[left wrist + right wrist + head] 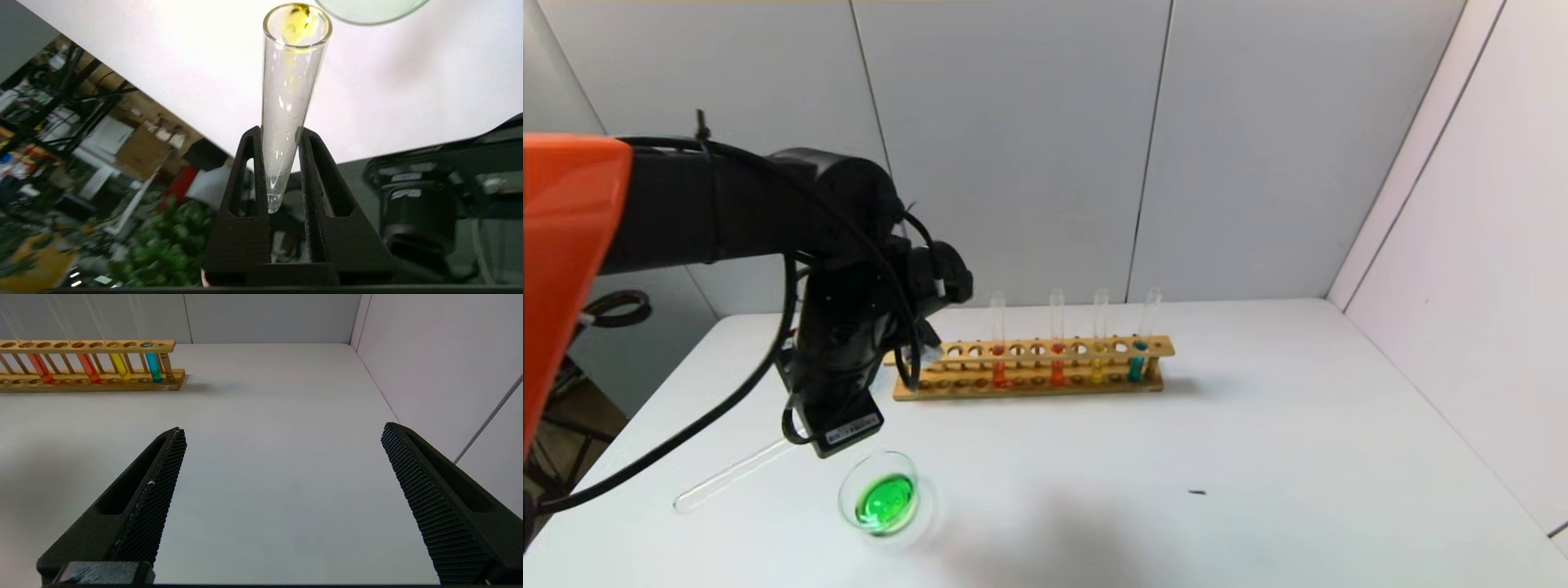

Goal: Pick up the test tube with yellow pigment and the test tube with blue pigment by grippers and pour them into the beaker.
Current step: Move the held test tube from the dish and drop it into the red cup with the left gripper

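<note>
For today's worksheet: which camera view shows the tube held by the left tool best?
The left wrist view: the near-empty tube fills it, clamped in the left tool. The head view shows it slanting, partly hidden. The right wrist view misses it.

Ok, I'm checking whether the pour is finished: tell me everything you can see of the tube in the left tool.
The test tube with yellow pigment is long, clear glass, round-bottomed. The left tool pinches it nearer the mouth. It is almost empty: droplets cling inside and a yellow trace sits at the open mouth, which points towards the wrist camera, higher than the beaker rim.
</note>
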